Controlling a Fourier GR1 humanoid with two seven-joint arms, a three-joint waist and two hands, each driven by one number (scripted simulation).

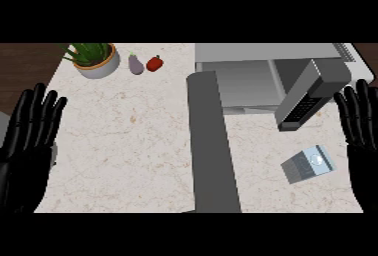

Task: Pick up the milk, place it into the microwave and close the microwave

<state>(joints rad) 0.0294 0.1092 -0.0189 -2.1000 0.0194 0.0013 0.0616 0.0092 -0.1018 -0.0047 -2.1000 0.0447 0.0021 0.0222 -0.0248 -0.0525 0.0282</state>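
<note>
Overhead, one milk (308, 164), one microwave (244, 82), left robot hand (26, 142), right robot hand (361, 122), both splayed.

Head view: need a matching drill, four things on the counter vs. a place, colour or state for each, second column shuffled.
Things:
1. milk carton
2. potted plant
3. pepper
4. microwave

Descriptions:
a. far left corner of the counter
b. red, just right of the eggplant
c. door open, at the far right
d. near right of the counter, close to the right robot hand but not touching it

Pairs: 1-d, 2-a, 3-b, 4-c
</note>
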